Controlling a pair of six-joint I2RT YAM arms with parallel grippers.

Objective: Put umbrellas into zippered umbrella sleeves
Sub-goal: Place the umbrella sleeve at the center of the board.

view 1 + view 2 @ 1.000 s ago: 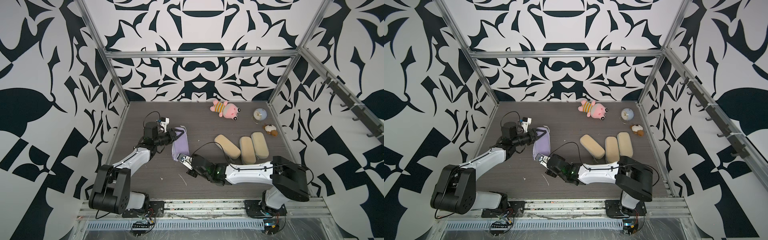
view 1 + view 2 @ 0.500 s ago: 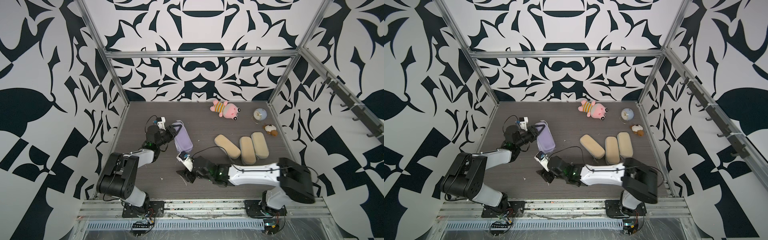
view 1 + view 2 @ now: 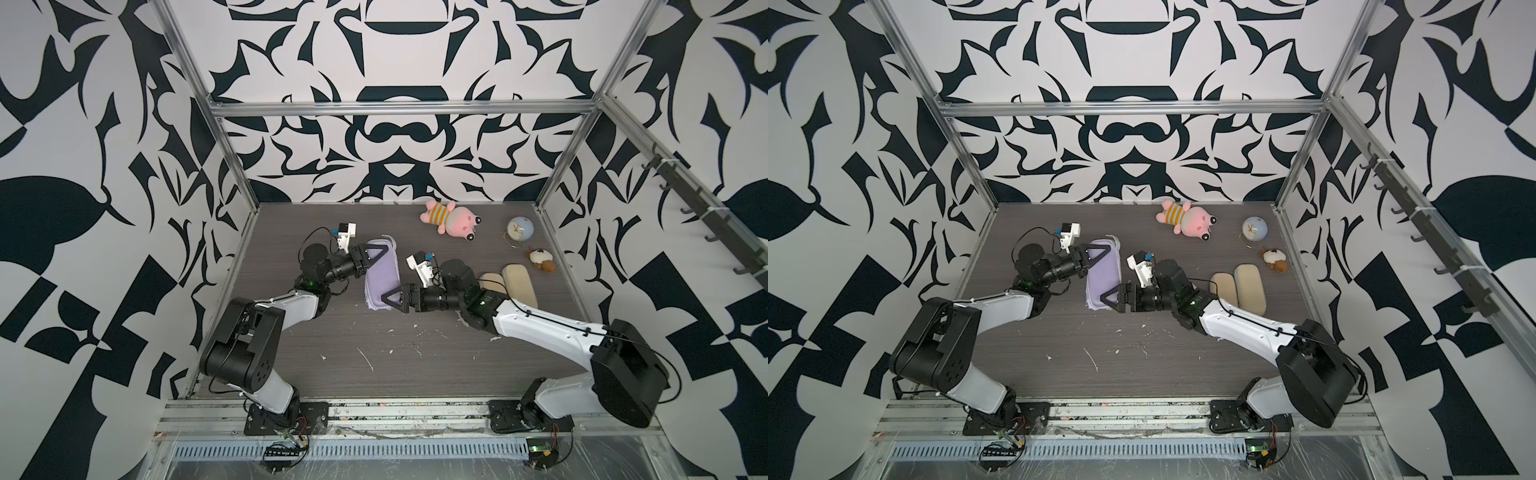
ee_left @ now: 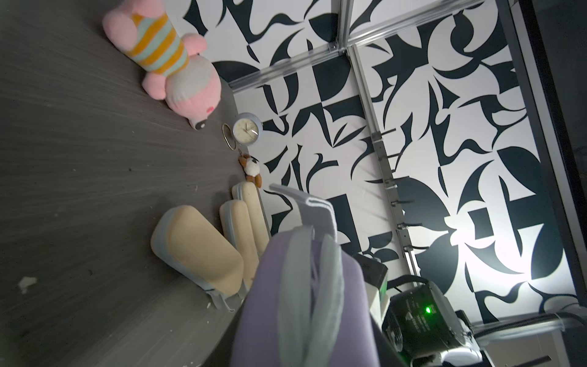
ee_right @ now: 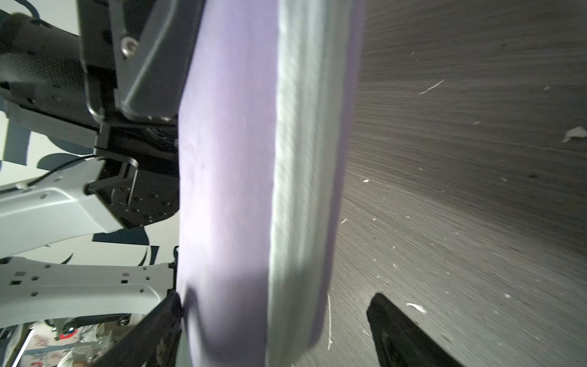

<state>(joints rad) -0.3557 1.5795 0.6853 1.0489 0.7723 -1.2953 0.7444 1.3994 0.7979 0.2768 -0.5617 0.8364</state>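
The left gripper [image 3: 379,255] clamps the upper end of the lavender sleeve [image 3: 382,280]; the right gripper [image 3: 390,301] gapes wide around its lower end.

Matt cloth – lavender sleeve [image 3: 382,276]; matt wood-grain – table [image 3: 415,365].

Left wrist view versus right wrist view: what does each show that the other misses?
Left wrist only: three beige sleeves, pink plush, clock, small brown plush. Right wrist only: the left claw clamped on the lavender sleeve, the open right claw straddling its end. Both: that sleeve and the dark table.
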